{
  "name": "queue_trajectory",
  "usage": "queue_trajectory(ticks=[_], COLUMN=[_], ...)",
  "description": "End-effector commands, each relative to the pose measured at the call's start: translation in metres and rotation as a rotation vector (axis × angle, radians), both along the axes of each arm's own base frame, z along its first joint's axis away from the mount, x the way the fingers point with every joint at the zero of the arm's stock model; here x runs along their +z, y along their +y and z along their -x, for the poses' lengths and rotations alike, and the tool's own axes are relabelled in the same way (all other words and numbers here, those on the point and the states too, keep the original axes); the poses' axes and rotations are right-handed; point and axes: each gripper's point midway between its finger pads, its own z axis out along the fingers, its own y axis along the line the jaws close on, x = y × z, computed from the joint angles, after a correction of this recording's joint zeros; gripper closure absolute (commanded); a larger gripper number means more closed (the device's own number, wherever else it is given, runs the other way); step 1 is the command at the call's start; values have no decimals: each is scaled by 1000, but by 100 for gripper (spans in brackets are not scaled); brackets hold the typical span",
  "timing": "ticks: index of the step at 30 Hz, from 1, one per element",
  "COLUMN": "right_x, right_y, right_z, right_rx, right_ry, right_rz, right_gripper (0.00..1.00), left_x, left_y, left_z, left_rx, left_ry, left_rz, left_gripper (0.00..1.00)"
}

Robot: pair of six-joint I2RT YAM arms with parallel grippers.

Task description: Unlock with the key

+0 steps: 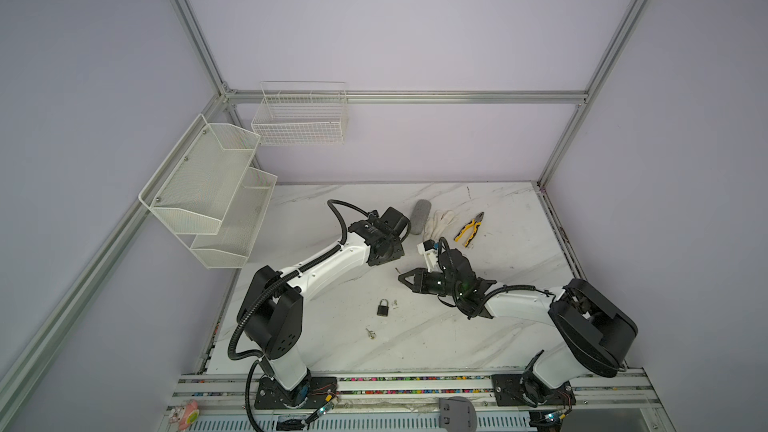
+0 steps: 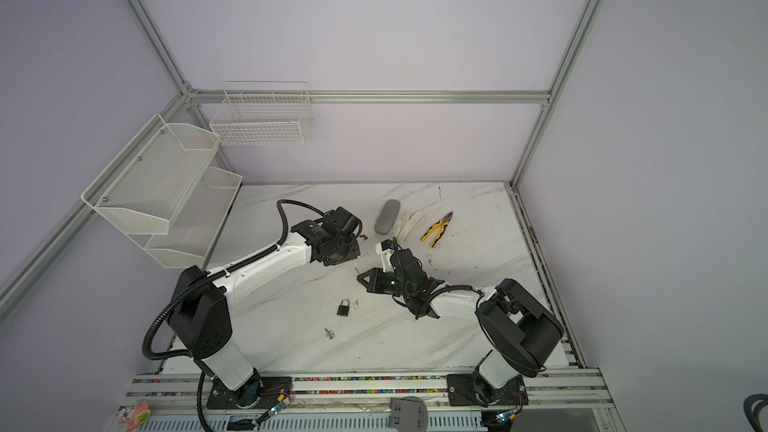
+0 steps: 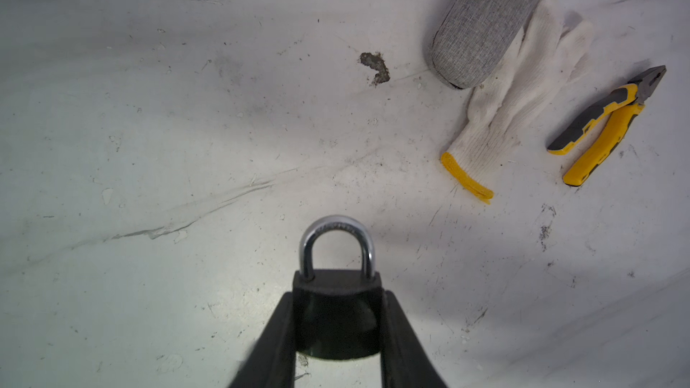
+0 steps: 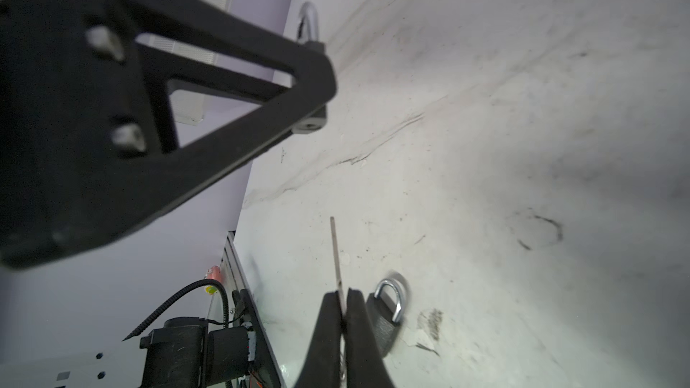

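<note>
My left gripper (image 3: 338,296) is shut on a black padlock (image 3: 338,315) by its body, with the silver shackle (image 3: 336,237) sticking out past the fingertips, above the marble table. In both top views that gripper (image 1: 386,253) points down and hides its lock. My right gripper (image 4: 343,294) is shut on a thin metal key (image 4: 336,251), seen edge-on, whose blade points toward the left gripper's finger (image 4: 224,125). In the top views the key tip (image 1: 397,271) sits a short way from the left gripper. A second padlock (image 1: 383,308) lies on the table.
A loose key bunch (image 1: 370,333) lies near the front of the table (image 1: 519,326). At the back are a grey case (image 1: 420,216), a white glove (image 1: 442,222) and yellow pliers (image 1: 469,229). Wire baskets (image 1: 208,193) hang on the left wall.
</note>
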Motion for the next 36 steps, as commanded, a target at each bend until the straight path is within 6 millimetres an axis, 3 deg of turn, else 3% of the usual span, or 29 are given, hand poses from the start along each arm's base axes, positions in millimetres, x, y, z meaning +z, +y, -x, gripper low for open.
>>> queue_trajectory(ticks=[1, 5, 13, 26, 36], right_x=[29, 25, 27, 20, 14], right_y=[12, 22, 13, 31, 24], right_z=[-10, -5, -9, -13, -12], right_rx=[-106, -131, -235, -197, -203], right_ry=[-44, -33, -24, 26, 32], right_rz=[-159, -205, -259, -224, -193], right_gripper=[100, 100, 100, 100, 100], left_x=[9, 10, 11, 15, 17], left_y=[1, 3, 9, 13, 14], left_z=[-2, 0, 7, 12, 11], left_rx=[25, 58, 101, 108, 103], left_ry=[-14, -13, -21, -45, -57], left_rz=[28, 43, 73, 70, 61], left_gripper=[100, 100, 100, 100, 100])
